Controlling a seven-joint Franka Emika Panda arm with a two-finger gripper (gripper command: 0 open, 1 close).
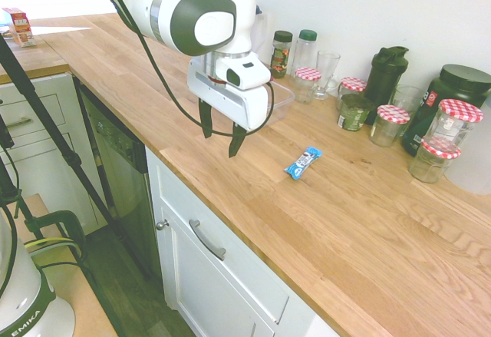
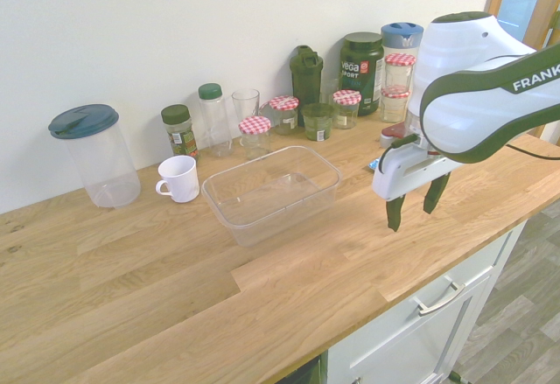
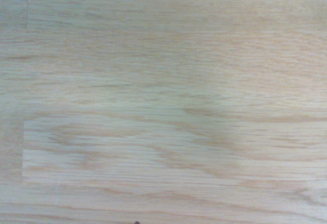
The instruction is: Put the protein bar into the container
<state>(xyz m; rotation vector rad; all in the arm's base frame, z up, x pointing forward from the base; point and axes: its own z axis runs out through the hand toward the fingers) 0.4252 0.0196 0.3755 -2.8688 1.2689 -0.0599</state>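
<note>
A pale oak kitchen worktop (image 1: pixel 368 222) is running along a white wall, with white drawers (image 1: pixel 222 264) and a dishwasher front (image 1: pixel 115 160) sitting under its front edge. The wrist view is showing only bare wood grain. The gripper (image 1: pixel 220 131) is hanging over the front part of the worktop with its dark fingers apart and nothing between them. Just beyond it, the protein bar (image 1: pixel 303 162) is lying flat on the wood, a small shiny blue wrapper with white markings, angled toward the back edge. Further in, the container (image 2: pixel 273 193) is standing empty, a clear shallow rectangular tub with rounded corners. Along the back edge, jars with red-checked lids (image 1: pixel 458 126), a dark green shaker bottle (image 1: pixel 386 74), a drinking glass (image 1: pixel 326 72) and a white mug (image 2: pixel 178 178) are lining the wall.
</note>
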